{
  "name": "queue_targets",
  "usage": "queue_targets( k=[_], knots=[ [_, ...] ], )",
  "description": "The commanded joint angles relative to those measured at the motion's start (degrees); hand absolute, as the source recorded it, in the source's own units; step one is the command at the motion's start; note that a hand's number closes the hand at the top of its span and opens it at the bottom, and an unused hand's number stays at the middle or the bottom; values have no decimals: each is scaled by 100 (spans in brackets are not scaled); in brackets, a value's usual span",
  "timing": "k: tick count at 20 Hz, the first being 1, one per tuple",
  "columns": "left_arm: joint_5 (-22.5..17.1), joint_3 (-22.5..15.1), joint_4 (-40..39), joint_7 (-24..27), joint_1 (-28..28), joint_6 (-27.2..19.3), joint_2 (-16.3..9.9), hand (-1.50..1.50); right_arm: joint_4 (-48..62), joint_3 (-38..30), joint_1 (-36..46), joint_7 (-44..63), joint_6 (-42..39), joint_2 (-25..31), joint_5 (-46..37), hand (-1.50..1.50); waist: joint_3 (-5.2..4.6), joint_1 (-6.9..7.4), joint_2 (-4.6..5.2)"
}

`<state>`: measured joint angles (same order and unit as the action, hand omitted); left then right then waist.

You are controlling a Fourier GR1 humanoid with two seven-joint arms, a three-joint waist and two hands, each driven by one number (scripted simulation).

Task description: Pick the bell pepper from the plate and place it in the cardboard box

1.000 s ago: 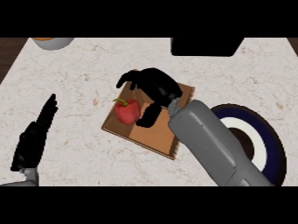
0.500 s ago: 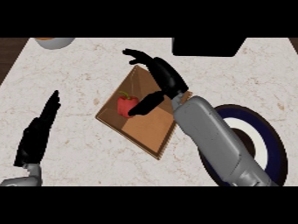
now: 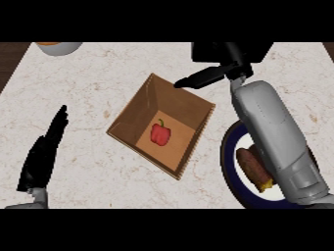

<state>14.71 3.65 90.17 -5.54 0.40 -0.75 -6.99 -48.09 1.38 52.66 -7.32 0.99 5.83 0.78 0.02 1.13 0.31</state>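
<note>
since the earlier frame the right hand (image 3: 211, 77) has lifted clear of the box (image 3: 145, 105), fingers straight, holding nothing; the pepper (image 3: 160, 133) lies inside. left hand (image 3: 45, 153) rests open. placing looks done; next, just retreat

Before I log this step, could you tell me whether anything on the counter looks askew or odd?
Nothing looks spilled or damaged. The cardboard box sits turned cornerwise to the counter's edges, with the bell pepper on its floor. The right hand is beyond the box, fingers straight; the left hand rests open at the left.
</note>
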Motion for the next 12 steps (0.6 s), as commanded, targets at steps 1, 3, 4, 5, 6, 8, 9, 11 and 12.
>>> queue_targets(
  k=[1, 3, 4, 5, 6, 8, 9, 11, 12],
  knots=[
    [-216, 205, -22, -52, -192, 215, -206, 0, 686, -761, 291, -224, -238, 667, 353, -150, 1, 18, 27],
    [-134, 106, 283, -441, -223, 181, -160, 0, 837, -928, 120, -383, -520, 945, 479, -150, 4, -3, 7],
    [-28, 52, 8, 55, -104, 39, -59, 0, 973, -1147, 85, -594, -926, 1355, 655, -150, 4, 4, 32],
    [-174, 55, 154, -21, 42, 173, -52, 0, 1320, -1137, 41, -861, -947, 1273, 583, -150, 3, 38, 24],
    [-52, 60, 184, -207, -125, 116, -118, 0, 1360, -1300, 96, -770, -1345, 1643, 756, -150, 6, 21, 28],
    [-140, 71, 146, -189, -207, 163, -90, 0, 1881, -1451, 374, -1050, -1620, 2055, 715, -150, 7, 98, 60],
    [-26, 50, -77, -11, -174, -3, 13, 0, 1996, -1424, 108, -1325, -1889, 2201, 670, -150, 7, 68, 64],
    [213, -277, -8, -43, -171, -168, 272, 0, 2323, -1442, 406, -1487, -2165, 2429, 598, -150, 9, 109, 69],
    [-9, -5, -134, 129, -80, 55, 3, 0, 2520, -1382, 303, -1799, -2308, 2432, 491, -150, 8, 133, 74]
  ],
)
